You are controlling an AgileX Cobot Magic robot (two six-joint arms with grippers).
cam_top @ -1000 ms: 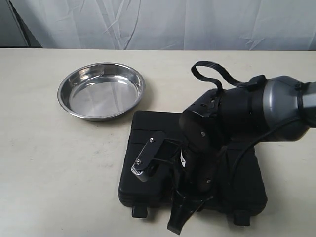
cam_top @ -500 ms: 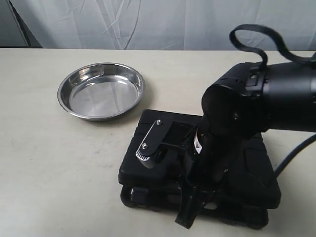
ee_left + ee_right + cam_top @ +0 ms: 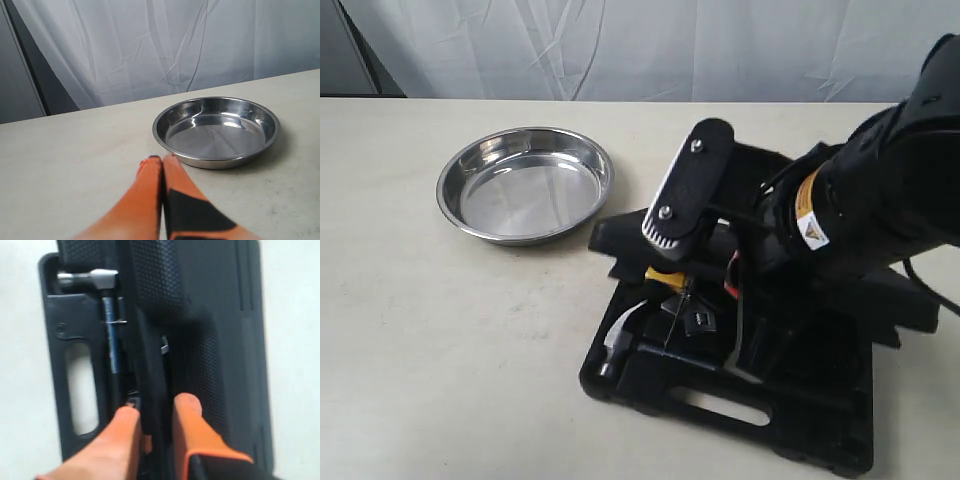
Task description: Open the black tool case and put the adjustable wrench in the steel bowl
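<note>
Clamping the raised case lid (image 3: 210,340), right hand (image 3: 155,412), left hand (image 3: 162,160) closed and empty, yellow warning label (image 3: 808,228) unreadable.

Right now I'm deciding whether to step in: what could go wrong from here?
The right gripper pinches only the edge of the half-raised lid; it might slip and drop shut over the hammer. Nothing holds the case base down; the left gripper is away, facing the steel bowl, so the case may slide.
</note>
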